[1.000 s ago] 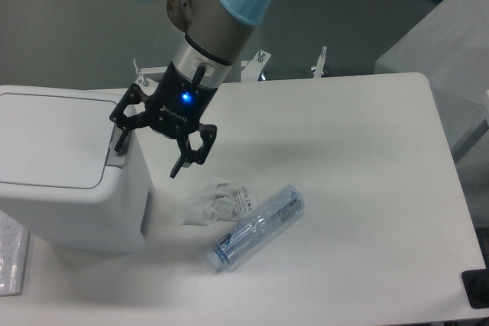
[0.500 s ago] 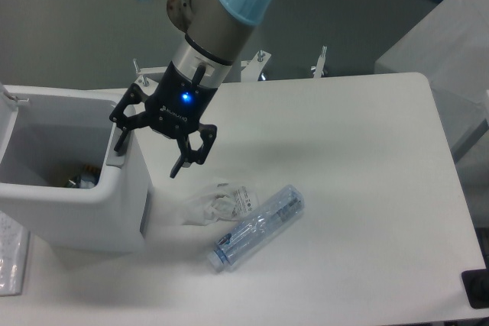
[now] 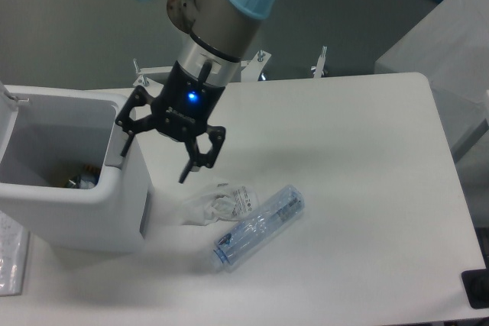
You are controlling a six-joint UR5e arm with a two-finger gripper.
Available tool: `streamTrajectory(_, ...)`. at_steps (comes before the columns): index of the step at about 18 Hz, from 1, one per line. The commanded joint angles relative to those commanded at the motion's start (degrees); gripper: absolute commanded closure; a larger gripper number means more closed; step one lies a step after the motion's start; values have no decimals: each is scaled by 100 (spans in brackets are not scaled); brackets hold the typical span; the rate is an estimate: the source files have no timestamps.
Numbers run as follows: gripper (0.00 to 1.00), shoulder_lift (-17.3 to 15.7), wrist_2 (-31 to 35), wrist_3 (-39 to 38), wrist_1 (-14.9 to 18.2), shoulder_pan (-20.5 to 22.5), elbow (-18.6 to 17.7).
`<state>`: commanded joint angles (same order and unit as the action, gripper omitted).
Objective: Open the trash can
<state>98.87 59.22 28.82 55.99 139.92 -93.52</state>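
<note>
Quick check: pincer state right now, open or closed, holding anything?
Pincer: open, fingers spread, holding nothing, one finger by the grey tab of the trash can, whose lid is up.

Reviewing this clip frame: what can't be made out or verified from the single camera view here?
- Contents of the trash can: only a few dark and orange bits show at the bottom; the front wall hides the rest.
- The lid: mostly cut off by the left edge.
- The gripper: its left finger overlaps the bin's rim, so contact with the grey push tab is unclear.
- Label on the bottle: too small to read.
</note>
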Motion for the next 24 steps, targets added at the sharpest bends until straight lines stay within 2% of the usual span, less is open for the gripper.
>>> streamTrajectory(3, 0, 62, 467, 456, 9, 220, 17)
streamTrajectory(6, 0, 544, 949, 1202, 9, 570, 114)
streamTrajectory(8, 0, 633, 1459, 1660, 61, 852, 88)
streamTrajectory(11, 0, 764, 1593, 2100, 61, 1090, 184)
streamTrajectory(13, 0, 1010, 1715, 2198, 88, 1108, 482)
streamTrajectory(16, 0, 1458, 2268, 2539, 140, 1073, 1027)
streamTrajectory(18, 0, 1687, 2436, 3101, 420, 1073, 1361)
streamTrajectory(21, 0, 1741, 2699, 3726, 1097, 1073, 1652)
streamTrajectory(24, 0, 1741, 2998, 3815, 1125, 1020, 1591)
